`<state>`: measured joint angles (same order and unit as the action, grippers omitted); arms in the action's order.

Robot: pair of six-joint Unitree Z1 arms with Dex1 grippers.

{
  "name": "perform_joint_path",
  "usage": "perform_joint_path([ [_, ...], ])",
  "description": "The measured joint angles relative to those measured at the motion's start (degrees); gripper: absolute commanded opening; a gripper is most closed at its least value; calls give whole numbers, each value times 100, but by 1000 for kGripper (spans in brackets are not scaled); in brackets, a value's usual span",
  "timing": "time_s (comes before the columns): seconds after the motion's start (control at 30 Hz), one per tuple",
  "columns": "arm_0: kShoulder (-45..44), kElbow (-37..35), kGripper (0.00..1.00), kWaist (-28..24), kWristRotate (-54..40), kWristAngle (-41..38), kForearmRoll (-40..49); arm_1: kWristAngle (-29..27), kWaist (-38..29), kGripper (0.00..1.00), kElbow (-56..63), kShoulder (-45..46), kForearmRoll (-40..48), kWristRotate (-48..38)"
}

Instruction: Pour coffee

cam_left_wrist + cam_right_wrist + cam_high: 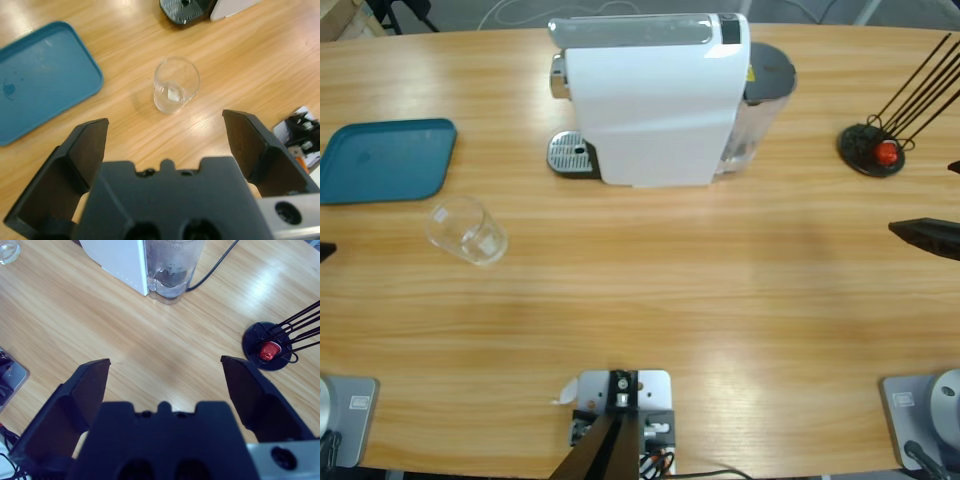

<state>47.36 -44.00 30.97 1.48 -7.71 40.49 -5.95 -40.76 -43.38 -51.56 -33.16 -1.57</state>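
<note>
A clear glass point(467, 230) stands upright on the wooden table, left of the white coffee machine point(650, 100). No coffee is in view; the glass point(176, 91) looks clear. In the left wrist view my left gripper point(165, 122) hovers open well above and away from the glass, with nothing between its jaws. Only a dark tip of the left gripper point(325, 250) shows at the high view's left edge. My right gripper point(165, 361) is open and empty over bare table; its tip point(925, 237) enters from the right edge.
A teal tray point(385, 158) lies at the far left. The machine's drip tray point(570, 153) faces left and its water tank point(172, 265) sits behind. A black capsule stand point(872, 150) holding a red capsule point(887, 152) is at the right.
</note>
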Motion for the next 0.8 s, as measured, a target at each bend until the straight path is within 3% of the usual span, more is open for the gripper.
perform_joint_path([
  [0.23,1031,-1695,1000,15,900,-391,963,0,4,1000,0,12,1,0],
  [0.47,2040,-2135,989,-4,2594,-405,-429,0,5,1000,0,146,6,0],
  [0.8,3608,-2791,942,-20,3768,-975,-1275,0,5,1000,1,331,6,0],
])
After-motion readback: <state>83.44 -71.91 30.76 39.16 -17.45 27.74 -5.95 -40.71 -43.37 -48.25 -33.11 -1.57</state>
